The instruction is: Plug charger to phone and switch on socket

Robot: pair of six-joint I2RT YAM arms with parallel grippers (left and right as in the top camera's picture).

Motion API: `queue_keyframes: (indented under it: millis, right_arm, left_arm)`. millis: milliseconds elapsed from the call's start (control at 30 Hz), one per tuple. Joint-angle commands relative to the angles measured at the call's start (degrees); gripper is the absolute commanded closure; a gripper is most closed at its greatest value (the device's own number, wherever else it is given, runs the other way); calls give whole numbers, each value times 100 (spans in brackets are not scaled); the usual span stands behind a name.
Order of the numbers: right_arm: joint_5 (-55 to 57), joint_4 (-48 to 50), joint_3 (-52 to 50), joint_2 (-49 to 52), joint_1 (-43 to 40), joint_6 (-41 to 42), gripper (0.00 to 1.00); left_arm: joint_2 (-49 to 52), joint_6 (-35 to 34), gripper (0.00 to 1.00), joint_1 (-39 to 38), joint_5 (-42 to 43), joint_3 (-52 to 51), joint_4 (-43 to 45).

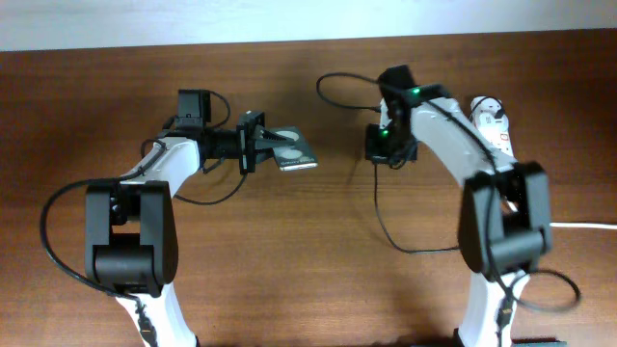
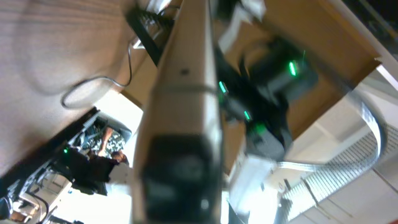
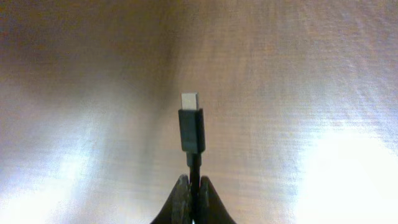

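The phone (image 1: 294,153) is a small black slab with two white spots, left of centre in the overhead view. My left gripper (image 1: 256,141) is shut on its left end. In the left wrist view the phone (image 2: 186,93) shows edge-on and blurred. My right gripper (image 1: 388,145) is to the right of the phone, apart from it, and is shut on the charger cable (image 1: 376,207). In the right wrist view the fingers (image 3: 193,186) pinch the cable just behind the connector tip (image 3: 190,121), which points away over the bare wood. The white socket (image 1: 493,120) lies at the far right, partly behind my right arm.
My right arm's own cable loops at the back (image 1: 333,82) and the charger cable trails forward to about (image 1: 415,249). A thick white cord (image 1: 590,226) runs off the right edge. The wooden table's far edge (image 1: 289,43) meets a white wall.
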Motion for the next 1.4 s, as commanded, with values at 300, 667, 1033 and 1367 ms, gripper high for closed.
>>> queue_keyframes:
  millis: [300,667,1033,1367]
  right_arm:
    - [-1947,-1602,15,-2485,890,-1381,96]
    - [-286,-424,2,-2461,1974,284,96]
    - [-1019,-603,2,-2129,1971,492,96]
    - [-826,-380,2,-2105,1971,494,96]
  left_arm:
    - [-98,505,100,-11,-754,68,1956]
    - [-98,-61,100,-13,-181,68,3617]
    - [-98,-168,100,-13,-173,68,3620]
    - [-98,-623,100,-13,-170,68,3595]
